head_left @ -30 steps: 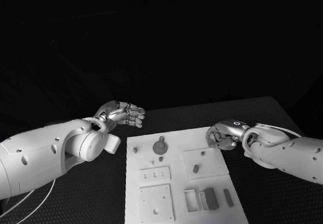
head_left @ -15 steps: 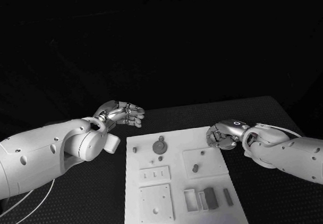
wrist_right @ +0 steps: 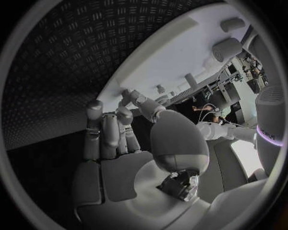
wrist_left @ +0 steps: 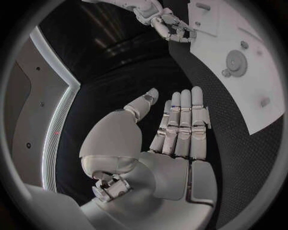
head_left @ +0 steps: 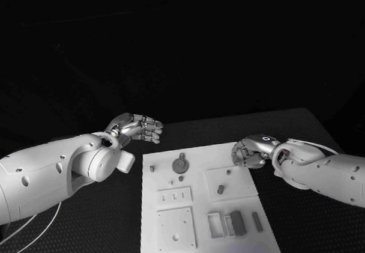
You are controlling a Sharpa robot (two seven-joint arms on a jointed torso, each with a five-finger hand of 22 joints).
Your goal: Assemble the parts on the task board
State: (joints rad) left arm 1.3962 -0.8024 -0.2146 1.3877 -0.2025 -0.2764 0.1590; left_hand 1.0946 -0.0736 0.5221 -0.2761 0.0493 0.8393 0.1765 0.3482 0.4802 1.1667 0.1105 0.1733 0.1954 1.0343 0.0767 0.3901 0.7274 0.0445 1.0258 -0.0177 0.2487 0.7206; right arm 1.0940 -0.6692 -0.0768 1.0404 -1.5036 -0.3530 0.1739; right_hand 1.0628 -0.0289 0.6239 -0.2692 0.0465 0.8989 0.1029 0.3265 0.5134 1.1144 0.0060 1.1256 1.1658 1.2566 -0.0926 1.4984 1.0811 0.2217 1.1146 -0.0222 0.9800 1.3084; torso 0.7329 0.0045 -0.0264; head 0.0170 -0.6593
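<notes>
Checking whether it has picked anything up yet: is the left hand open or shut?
Open. The left hand holds nothing; its fingers lie straight and its palm is bare, off the task board.

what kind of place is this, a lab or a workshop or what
Most likely a robotics lab or test bench. A white task board with small grey parts lies on a black textured table, with dark surroundings behind. The left hand and right hand hover at its far corners, holding nothing.
</notes>
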